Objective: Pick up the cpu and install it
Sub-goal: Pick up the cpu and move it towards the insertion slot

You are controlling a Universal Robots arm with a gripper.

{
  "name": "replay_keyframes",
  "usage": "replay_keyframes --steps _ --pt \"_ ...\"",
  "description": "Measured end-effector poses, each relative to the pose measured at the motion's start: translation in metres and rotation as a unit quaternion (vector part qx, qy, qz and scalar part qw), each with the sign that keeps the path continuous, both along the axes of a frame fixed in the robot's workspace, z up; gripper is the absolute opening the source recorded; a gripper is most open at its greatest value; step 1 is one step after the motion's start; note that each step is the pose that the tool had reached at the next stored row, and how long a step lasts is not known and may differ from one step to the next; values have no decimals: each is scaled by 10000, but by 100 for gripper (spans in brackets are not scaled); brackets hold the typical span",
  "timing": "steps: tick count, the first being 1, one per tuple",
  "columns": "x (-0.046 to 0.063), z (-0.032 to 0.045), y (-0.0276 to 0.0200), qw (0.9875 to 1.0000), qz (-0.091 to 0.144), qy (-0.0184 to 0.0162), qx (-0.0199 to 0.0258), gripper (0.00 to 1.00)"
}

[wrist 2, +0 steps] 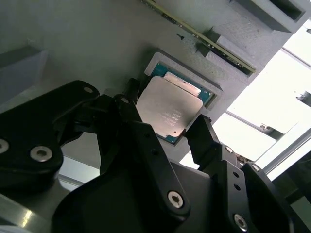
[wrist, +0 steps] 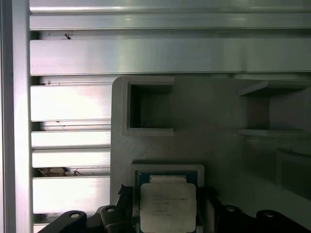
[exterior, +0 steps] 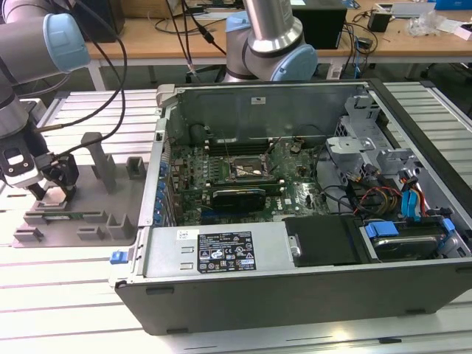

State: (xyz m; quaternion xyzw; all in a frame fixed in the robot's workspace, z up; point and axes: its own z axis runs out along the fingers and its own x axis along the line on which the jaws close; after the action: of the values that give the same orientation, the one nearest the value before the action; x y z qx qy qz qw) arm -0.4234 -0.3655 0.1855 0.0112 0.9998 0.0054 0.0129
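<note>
- cpu (wrist 2: 167,109): flat sq. chip, silvery top, thin darker rim. Lies flat in a sq. pocket of the grey tray (wrist 2: 73,39), not lifted.
- Gripper (wrist 2: 165,114): black, 2 fingers (wrist 2: 201,141) spread apart, one on each side of the cpu, nothing held. In the first wrist view the tips stand just outside the pocket's raised frame, w/ the cpu (wrist: 167,206) between them.
- Exterior view: gripper (exterior: 51,188) is low over the tray (exterior: 88,214), on the exterior view's left, approx. 9 o'clock from the computer case (exterior: 295,295).
- Upright posts (exterior: 99,158): on the tray, approx. 2 o'clock from the gripper, near it.
- Computer case: on its side, open, motherboard showing. Socket frame (exterior: 251,171) sits near the board's middle, approx. 3 o'clock from the gripper, well apart.
- Slatted metal table (exterior: 66,310): bears tray & case, side by side.
</note>
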Motion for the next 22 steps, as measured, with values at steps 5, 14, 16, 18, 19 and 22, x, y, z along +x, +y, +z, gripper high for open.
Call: replay_keyframes --steps 5,14,16,18,19,22 --pt "0 0 0 10000 0 0 0 66" --pt "5 -1 0 10000 0 76 0 66" --pt "16 -2 0 10000 0 75 1 66" --pt "17 -1 0 10000 -1 76 0 66" --pt "18 -1 0 10000 -1 75 0 66" --pt "19 -1 0 10000 -1 75 0 66"
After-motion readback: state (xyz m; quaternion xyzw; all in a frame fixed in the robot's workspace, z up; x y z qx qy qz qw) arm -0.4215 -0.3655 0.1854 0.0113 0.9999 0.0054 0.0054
